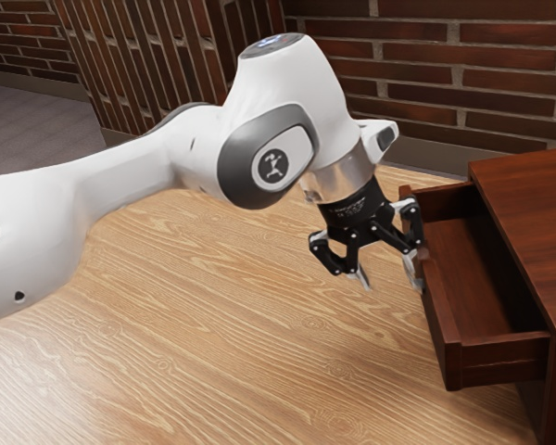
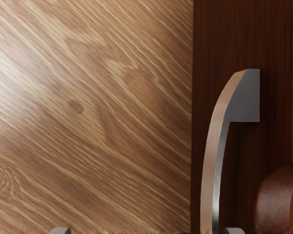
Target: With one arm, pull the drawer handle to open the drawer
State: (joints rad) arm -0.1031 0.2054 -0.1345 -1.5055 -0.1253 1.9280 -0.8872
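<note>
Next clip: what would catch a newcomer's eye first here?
The big white arm reaching in from the exterior view's left, its black gripper open right at the front of a dark wooden drawer that stands pulled out of its cabinet at that view's right. In the wrist view, the curved metal handle stands out against the drawer front, beside the pale wood table.

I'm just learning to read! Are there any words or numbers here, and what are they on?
No readable words or numbers.
Arm: a white sign on a dark round cap, no letters.
Gripper: faint pale marks on its black body, too small to read.
Drawer, handle, table: none.
</note>
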